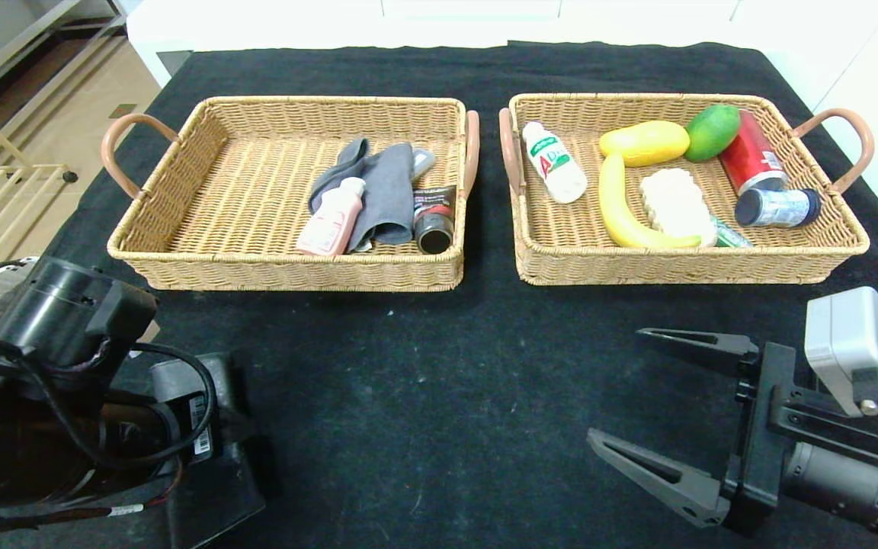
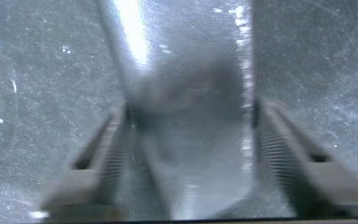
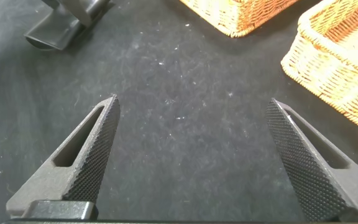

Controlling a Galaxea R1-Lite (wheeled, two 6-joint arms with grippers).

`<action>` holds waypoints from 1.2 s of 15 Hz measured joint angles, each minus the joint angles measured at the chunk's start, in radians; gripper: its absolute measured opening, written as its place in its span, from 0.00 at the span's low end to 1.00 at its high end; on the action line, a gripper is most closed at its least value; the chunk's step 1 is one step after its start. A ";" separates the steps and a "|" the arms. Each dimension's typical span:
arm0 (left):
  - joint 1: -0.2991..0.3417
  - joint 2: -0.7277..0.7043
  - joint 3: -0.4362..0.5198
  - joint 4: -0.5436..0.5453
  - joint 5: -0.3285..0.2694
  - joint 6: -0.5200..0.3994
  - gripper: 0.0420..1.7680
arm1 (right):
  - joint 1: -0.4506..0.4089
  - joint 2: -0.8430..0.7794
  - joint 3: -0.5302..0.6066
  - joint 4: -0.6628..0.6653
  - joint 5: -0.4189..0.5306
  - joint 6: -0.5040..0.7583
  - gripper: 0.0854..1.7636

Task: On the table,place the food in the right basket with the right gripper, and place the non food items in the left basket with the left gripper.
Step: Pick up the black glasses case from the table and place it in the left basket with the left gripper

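Over at 7 o'clock on the bench [image 1: 424,366], the left pincer [image 2: 185,162] points straight down at the black cloth, and its fingers [image 2: 98,165] sit on either side of a silvery, blurry object [image 2: 191,124]. Can't tell what that object is, or whether the fingers actually pinch it or just flank it. At 5 o'clock the right pincer [image 1: 656,412] hovers low over bare cloth with its fingers spread wide, nothing between them.

Left basket [image 1: 180,252] sits at 11 o'clock and holds a grey cloth [image 1: 382,187], a pink bottle [image 1: 332,221] lying on it, and a dark can [image 1: 434,221] in the corner nearest the other basket. Right basket [image 1: 828,252] at 1 o'clock has a white bottle [image 1: 555,162], a banana [image 1: 622,210], a yellow mango [image 1: 643,142], a green mango [image 1: 712,131], a red can [image 1: 750,156], a pale cake-like block [image 1: 675,202] and a small dark-capped jar [image 1: 778,207].
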State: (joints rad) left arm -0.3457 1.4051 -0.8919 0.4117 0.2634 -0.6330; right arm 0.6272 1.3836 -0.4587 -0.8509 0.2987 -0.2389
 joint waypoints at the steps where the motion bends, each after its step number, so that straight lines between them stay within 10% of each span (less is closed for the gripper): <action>1: 0.000 0.001 0.000 0.000 -0.001 0.000 0.64 | 0.000 0.000 0.001 0.000 0.000 0.000 0.97; 5: 0.000 0.006 -0.003 -0.002 -0.001 0.001 0.44 | 0.002 0.000 0.002 0.000 0.000 0.000 0.97; 18: 0.000 0.017 -0.010 0.003 0.013 0.003 0.42 | 0.003 0.005 0.002 0.000 0.000 0.000 0.97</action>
State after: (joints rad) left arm -0.3453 1.4219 -0.9015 0.4147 0.2760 -0.6300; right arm 0.6300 1.3887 -0.4564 -0.8511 0.2987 -0.2389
